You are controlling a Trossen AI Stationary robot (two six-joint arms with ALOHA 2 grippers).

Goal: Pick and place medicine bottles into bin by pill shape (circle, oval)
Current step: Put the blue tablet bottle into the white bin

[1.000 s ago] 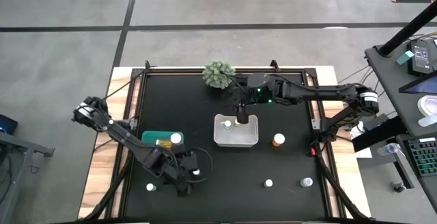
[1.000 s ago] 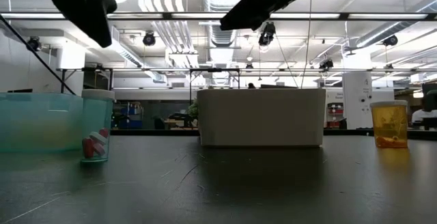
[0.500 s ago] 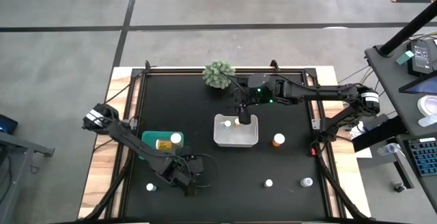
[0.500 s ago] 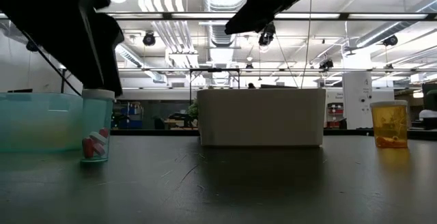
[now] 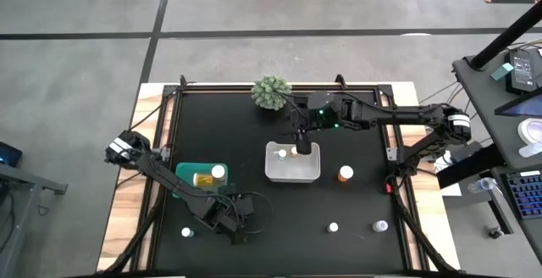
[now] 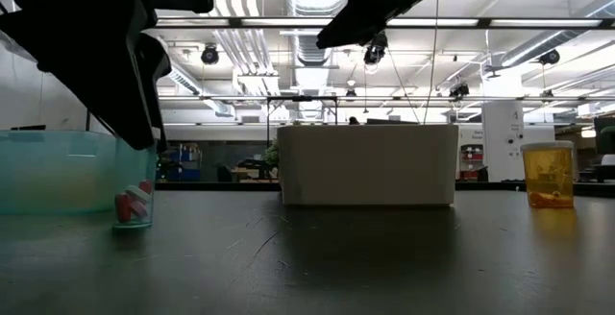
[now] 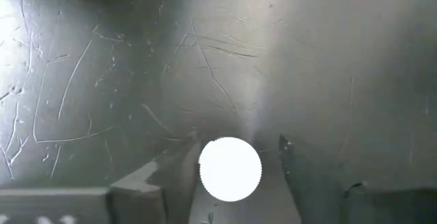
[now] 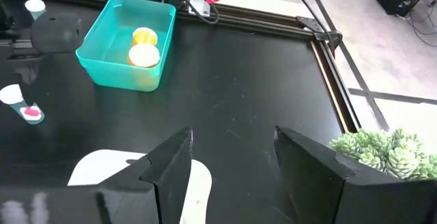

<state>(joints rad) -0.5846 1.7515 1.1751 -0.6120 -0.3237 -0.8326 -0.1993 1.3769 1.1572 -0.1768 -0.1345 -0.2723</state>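
A clear bottle with red-and-white pills (image 6: 134, 205) stands on the black table near its near edge. Its white cap (image 7: 230, 169) shows between the fingers of my left gripper (image 7: 235, 176). The gripper is open, points down over the bottle and has one finger on each side of the cap, with a small gap at each. My right gripper (image 5: 296, 142) hangs open and empty over the far rim of the white bin (image 5: 293, 172). It also shows in the right wrist view (image 8: 232, 169). Two bottles (image 5: 292, 152) lie in the white bin. The teal bin (image 5: 188, 169) holds an amber bottle (image 5: 203, 178) and a white-capped bottle (image 5: 218, 172).
An amber bottle (image 5: 345, 174) stands right of the white bin. White-capped bottles stand near the near edge (image 5: 334, 226), toward the right (image 5: 380, 225) and toward the left (image 5: 186, 232). A green spiky plant (image 5: 271, 92) sits at the far edge. A black frame rims the table.
My left gripper has gone toward the table's right edge and down over the clear bottle, so its fingers now hide the bottle's cap in the low view. The bottle has stayed where it was.
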